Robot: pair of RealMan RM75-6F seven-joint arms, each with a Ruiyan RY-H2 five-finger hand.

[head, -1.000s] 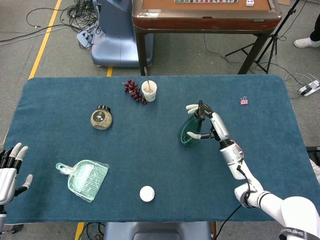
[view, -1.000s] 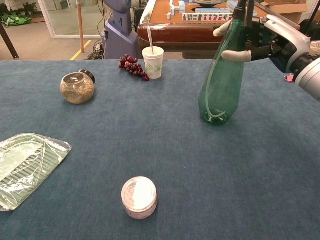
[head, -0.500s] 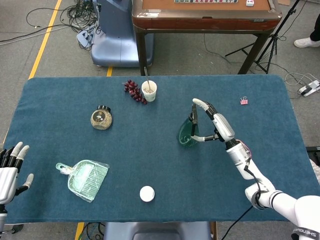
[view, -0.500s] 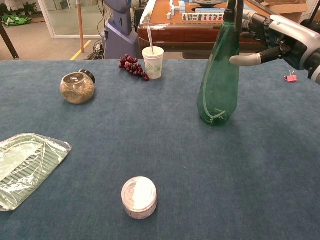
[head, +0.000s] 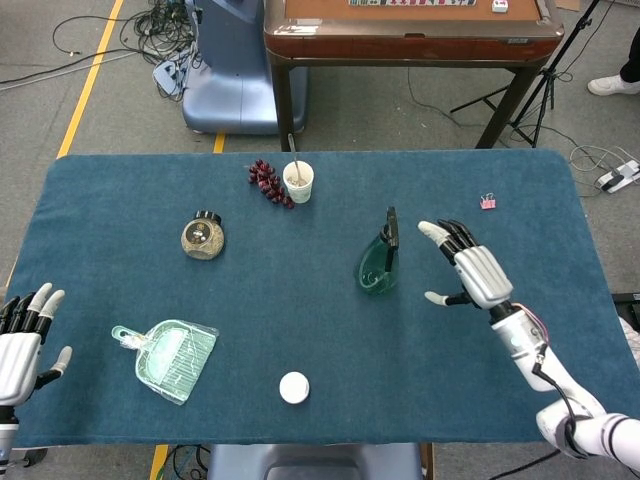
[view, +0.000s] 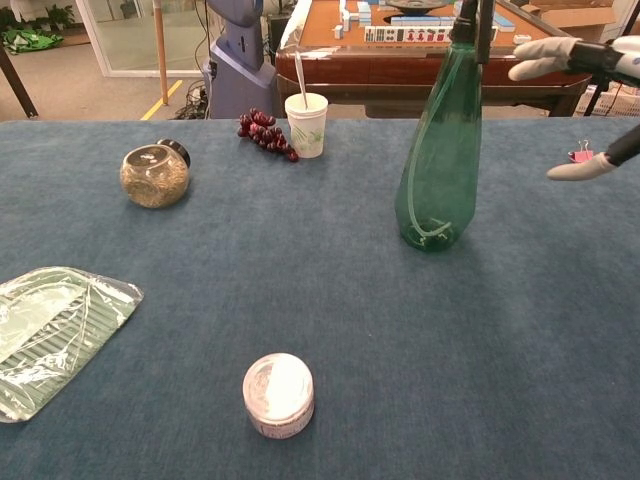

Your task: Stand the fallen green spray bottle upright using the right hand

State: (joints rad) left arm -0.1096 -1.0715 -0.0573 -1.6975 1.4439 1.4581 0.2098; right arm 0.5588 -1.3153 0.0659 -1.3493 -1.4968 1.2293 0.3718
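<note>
The green spray bottle (head: 378, 266) (view: 438, 165) stands upright on the blue tablecloth, right of centre, its black nozzle on top. My right hand (head: 472, 270) (view: 590, 105) hovers open to the right of it, fingers spread, not touching the bottle. My left hand (head: 20, 335) hovers open at the table's near left edge and holds nothing; the chest view does not show it.
A paper cup (head: 298, 181) with a spoon and a bunch of dark grapes (head: 268, 183) sit at the back. A round jar (head: 203, 237) lies at the left, a plastic-wrapped dustpan (head: 170, 358) near left, a small white tub (head: 294, 387) in front, a pink clip (head: 488, 202) far right.
My right hand let go of the bottle and drew away to the right, fingers spreading. The bottle stays standing where it was set. The left hand has barely moved.
</note>
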